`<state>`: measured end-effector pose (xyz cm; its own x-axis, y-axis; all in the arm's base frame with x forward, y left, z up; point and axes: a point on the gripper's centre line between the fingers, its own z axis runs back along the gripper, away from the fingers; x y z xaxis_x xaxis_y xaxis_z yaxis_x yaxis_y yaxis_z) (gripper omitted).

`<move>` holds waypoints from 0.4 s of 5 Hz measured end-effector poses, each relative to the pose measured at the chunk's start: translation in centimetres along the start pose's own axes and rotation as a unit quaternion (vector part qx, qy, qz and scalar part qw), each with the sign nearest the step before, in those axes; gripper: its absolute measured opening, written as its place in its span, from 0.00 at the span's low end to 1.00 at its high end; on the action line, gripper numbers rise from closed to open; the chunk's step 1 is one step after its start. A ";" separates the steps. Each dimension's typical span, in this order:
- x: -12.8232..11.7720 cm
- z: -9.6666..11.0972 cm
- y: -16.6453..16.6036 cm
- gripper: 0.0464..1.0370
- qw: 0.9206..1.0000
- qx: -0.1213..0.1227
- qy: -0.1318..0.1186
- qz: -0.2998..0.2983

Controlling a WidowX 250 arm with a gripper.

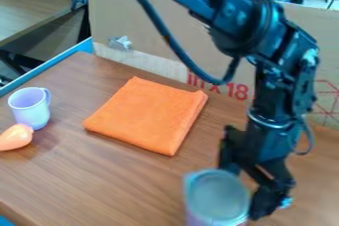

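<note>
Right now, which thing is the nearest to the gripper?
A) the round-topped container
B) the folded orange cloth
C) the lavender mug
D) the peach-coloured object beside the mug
A: the round-topped container is right at the gripper, while the folded orange cloth lies farther off and the lavender mug stands at the far side of the table.

Solid plain orange on the cloth (147,115), pale lavender mug (31,116), brown wood-grain tabletop (99,180), tan cardboard (122,12) with red print. Gripper (246,183) is black, container (217,197) top's kinda grey-green.
</note>
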<state>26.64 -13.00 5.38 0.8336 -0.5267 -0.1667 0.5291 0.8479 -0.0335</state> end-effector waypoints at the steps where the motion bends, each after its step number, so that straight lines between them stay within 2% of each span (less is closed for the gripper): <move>1: -4.6 0.2 -0.1 0.96 0.999 -0.009 0.034 0.017; 2: -7.1 -0.1 0.3 0.96 0.997 -0.028 0.053 0.042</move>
<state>20.89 -8.96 6.42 0.8519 -0.4464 -0.2741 0.4455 0.8926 -0.0691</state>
